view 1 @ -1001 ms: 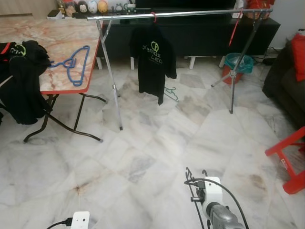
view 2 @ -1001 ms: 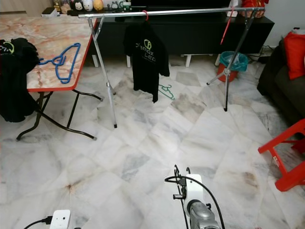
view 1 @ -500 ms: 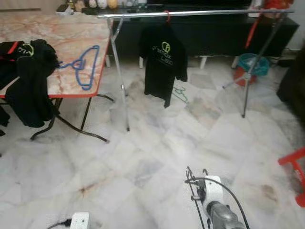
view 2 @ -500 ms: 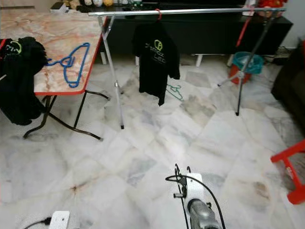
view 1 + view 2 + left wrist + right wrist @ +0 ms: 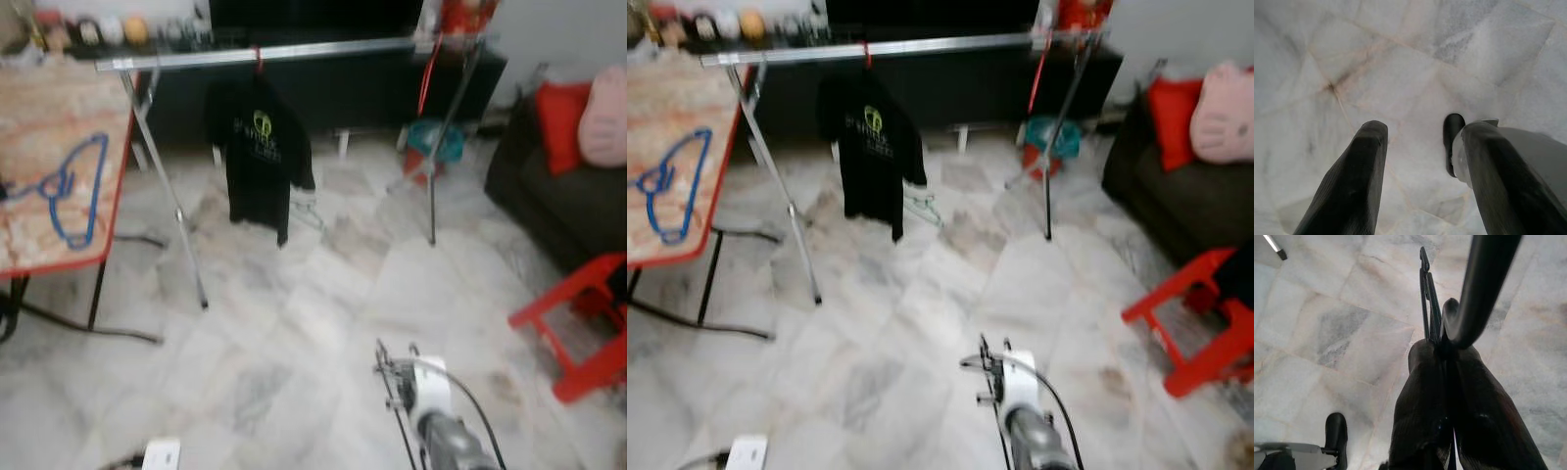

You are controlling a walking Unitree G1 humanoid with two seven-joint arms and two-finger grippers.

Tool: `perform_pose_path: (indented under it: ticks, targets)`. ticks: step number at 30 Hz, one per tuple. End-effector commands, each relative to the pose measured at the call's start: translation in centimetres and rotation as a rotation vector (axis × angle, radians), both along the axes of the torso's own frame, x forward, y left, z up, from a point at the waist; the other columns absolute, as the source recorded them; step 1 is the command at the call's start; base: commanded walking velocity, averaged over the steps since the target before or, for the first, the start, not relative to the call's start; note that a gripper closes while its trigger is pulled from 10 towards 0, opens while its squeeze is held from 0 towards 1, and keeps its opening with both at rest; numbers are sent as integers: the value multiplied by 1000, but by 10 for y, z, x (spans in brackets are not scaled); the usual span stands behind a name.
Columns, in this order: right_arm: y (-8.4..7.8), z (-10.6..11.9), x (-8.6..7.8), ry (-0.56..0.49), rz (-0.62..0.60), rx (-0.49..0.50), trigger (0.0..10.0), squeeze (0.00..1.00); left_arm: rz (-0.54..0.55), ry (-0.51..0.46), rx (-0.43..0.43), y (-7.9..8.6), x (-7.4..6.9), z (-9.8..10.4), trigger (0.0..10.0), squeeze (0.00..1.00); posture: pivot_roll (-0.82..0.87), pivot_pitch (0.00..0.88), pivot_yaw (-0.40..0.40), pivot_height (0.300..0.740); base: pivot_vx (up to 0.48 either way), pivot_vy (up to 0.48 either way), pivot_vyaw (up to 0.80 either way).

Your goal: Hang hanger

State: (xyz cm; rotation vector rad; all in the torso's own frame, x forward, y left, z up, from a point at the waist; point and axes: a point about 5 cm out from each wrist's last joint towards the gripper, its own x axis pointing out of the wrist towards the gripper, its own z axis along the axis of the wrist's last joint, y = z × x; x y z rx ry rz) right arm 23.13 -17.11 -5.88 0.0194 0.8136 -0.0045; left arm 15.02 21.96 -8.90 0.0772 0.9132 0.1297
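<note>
- Right tool (image 5: pixel 1442 350), low centre of the head view, clenched on a thin dark wire hanger (image 5: pixel 1426 293); its two black fingers (image 5: pixel 1420 401) press together around the hanger's base, and the hook curves up past the camera.
- The hanger is held above the pale marble floor (image 5: pixel 294 323), well short of the rail.
- Left tool (image 5: pixel 1420 161) released: two black fingers (image 5: pixel 1359 181) spread wide with bare floor between them, touching nothing.
- One silver clothes rail (image 5: pixel 265 54) spans the upper part of the frame on two angled legs.
- One black T-shirt (image 5: pixel 257 152) with a green logo hangs from it on a red hanger hook, upper centre-left.
- One blue hanger (image 5: pixel 69 191) lies flat on the red-edged marble tabletop (image 5: pixel 59 245) at the left edge.
- One small green hanger (image 5: pixel 921 208) lies on the floor just behind the shirt; the blur hides its detail.
- One red stool (image 5: pixel 573 318) stands at the right edge, beside a dark sofa (image 5: pixel 549 186) with one red cushion (image 5: pixel 558 122).
</note>
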Motion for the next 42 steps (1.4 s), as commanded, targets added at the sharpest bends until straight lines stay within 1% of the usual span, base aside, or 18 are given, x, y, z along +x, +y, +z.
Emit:
perform_pose_path:
  ticks: [1,25,42]
  targets:
    - [-8,-3,-5,16,-15,-15,10000,0,-14,27,-9,-6,-7,-4,10000,0,24,73,-35,740,341,0,0]
    - [-8,-2,-5,18,-7,-25,10000,0,-15,41,-18,-9,-8,-5,10000,0,20,81,-38,740,339,0,0]
    - [-8,-3,-6,20,-8,-24,10000,0,-24,35,-23,-11,-7,-5,10000,0,18,57,-35,740,339,0,0]
